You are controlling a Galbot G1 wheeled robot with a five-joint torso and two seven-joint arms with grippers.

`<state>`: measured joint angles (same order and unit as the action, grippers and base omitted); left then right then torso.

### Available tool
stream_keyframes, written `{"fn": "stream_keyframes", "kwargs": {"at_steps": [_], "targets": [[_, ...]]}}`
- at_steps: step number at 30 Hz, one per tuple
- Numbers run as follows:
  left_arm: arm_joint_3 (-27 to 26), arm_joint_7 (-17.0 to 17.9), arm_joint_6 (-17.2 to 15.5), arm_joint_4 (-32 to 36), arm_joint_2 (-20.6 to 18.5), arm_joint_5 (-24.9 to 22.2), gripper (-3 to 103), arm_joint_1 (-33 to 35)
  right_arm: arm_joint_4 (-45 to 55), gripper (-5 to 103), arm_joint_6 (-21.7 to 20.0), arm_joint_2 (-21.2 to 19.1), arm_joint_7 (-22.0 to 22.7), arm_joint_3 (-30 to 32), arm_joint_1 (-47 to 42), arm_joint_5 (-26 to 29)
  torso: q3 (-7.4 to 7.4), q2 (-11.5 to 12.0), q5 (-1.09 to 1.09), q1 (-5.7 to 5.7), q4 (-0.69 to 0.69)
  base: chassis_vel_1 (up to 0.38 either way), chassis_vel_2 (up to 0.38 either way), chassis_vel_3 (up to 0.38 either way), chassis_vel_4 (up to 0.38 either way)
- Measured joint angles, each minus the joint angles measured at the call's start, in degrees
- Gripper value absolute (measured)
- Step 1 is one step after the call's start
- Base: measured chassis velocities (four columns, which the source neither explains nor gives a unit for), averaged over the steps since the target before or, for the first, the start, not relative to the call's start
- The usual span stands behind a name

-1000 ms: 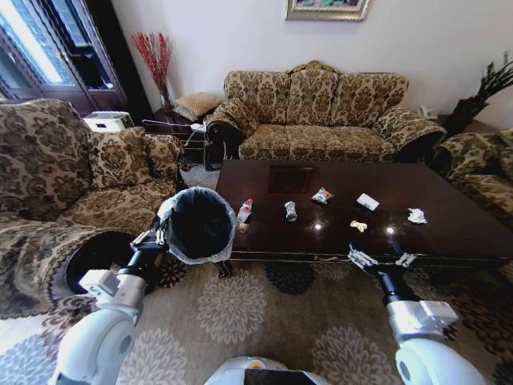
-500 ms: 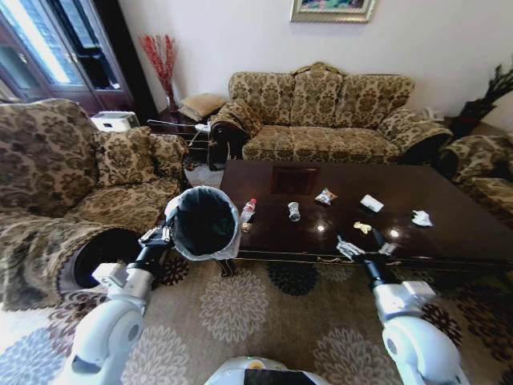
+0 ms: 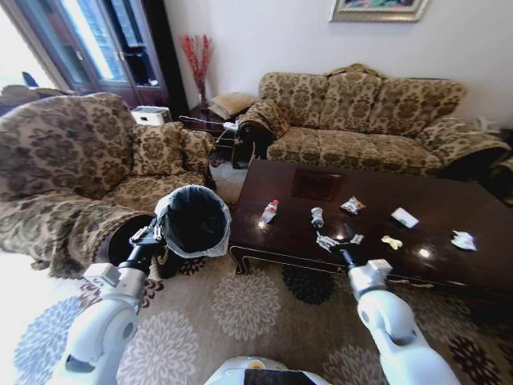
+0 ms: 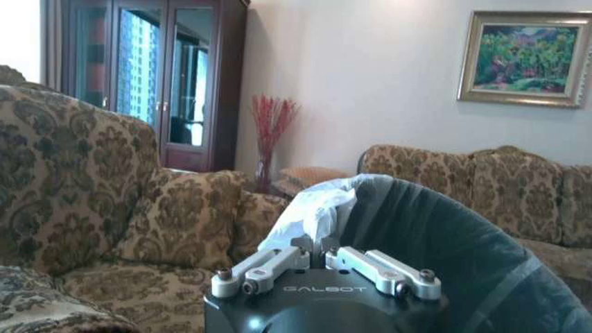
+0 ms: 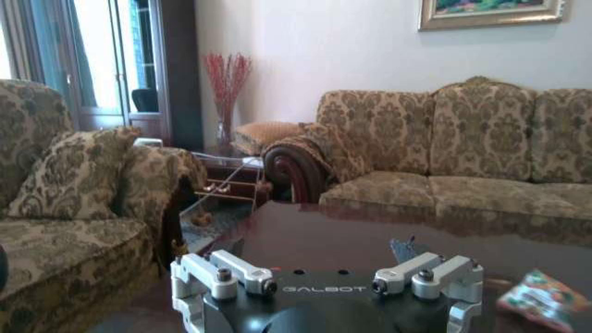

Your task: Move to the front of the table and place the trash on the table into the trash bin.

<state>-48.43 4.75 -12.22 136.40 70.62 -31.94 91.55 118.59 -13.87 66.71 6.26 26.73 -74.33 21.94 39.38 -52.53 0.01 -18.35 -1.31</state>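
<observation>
The dark glossy table (image 3: pixel 449 200) carries the trash: a red-capped bottle (image 3: pixel 270 211), a small silvery can (image 3: pixel 317 217), a shiny wrapper (image 3: pixel 350 206), a flat white piece (image 3: pixel 405 217), a yellowish scrap (image 3: pixel 391 241) and a white tissue (image 3: pixel 462 239). My right gripper (image 3: pixel 337 239) is open over the table's front edge, just in front of the can; in its wrist view the right gripper (image 5: pixel 328 281) stands open above the table (image 5: pixel 370 236), with the wrapper (image 5: pixel 541 298) beside it. My left gripper (image 3: pixel 151 235) is shut on the bagged rim of the black trash bin (image 3: pixel 192 220), held off the table's left end. The left gripper (image 4: pixel 319 258) pinches the bin (image 4: pixel 434 236) liner.
A patterned sofa (image 3: pixel 361 112) stands behind the table and an armchair (image 3: pixel 72 168) is at the left, close behind the bin. Floral carpet (image 3: pixel 248 305) lies open between me and the table. A glass-door cabinet (image 3: pixel 112 40) is at the back left.
The whole picture has shifted right, so the camera has moved. Against the table, my right gripper has gone from before the front edge near the yellow scrap to over the edge by the can.
</observation>
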Motion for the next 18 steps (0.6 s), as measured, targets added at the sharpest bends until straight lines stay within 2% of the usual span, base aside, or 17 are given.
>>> {"fn": "stream_keyframes", "kwargs": {"at_steps": [9,18], "targets": [[-0.6,-0.5,1.0,-0.1,-1.5,-0.2,3,0.8,-2.1,100,0.5,0.7,-0.7,-2.9,3.7,0.0,-0.01,0.0,-0.01,0.02,0.03,-0.01,0.015,0.013,-0.012],[-0.4,-0.5,1.0,-0.3,-1.1,-0.2,3,0.2,-2.1,100,0.5,-0.1,-1.0,-4.1,3.5,-0.7,-0.01,0.0,0.0,0.01,0.02,-0.142,0.161,0.154,-0.135]]}}
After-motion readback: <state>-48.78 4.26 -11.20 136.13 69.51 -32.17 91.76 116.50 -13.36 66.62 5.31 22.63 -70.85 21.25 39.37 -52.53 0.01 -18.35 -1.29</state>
